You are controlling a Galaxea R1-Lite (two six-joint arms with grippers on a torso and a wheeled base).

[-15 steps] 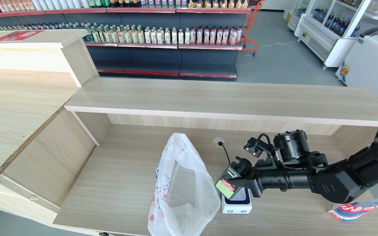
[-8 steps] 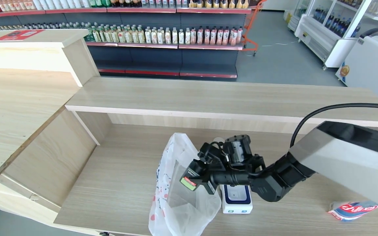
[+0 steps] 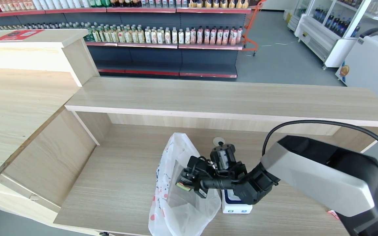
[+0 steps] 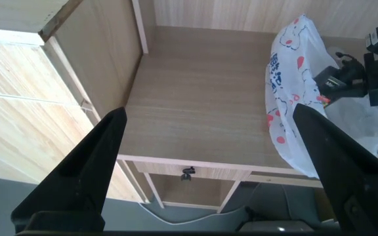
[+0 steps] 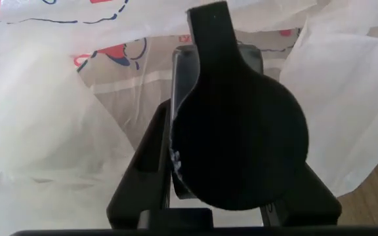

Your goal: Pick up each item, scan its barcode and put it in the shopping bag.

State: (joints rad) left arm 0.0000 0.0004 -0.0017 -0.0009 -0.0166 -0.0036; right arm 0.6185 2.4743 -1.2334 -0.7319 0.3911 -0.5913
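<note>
A white plastic shopping bag with red and blue print stands open near the counter's front edge. My right gripper is at the bag's mouth, shut on a small dark item with a green and red label. In the right wrist view the item is a dark rounded shape between the fingers, with bag plastic all around it. The white and blue barcode scanner sits just right of the bag, partly under my right arm. My left gripper hangs open over the counter's front left edge, holding nothing.
A raised wooden ledge runs along the back of the counter, and a side wall closes its left. A cable port sits behind the scanner. A sliver of a red packet shows at the counter's front right.
My right arm has swung left with the item, from above the scanner to the mouth of the bag, and dipped lower. The bag and scanner have stayed put.
</note>
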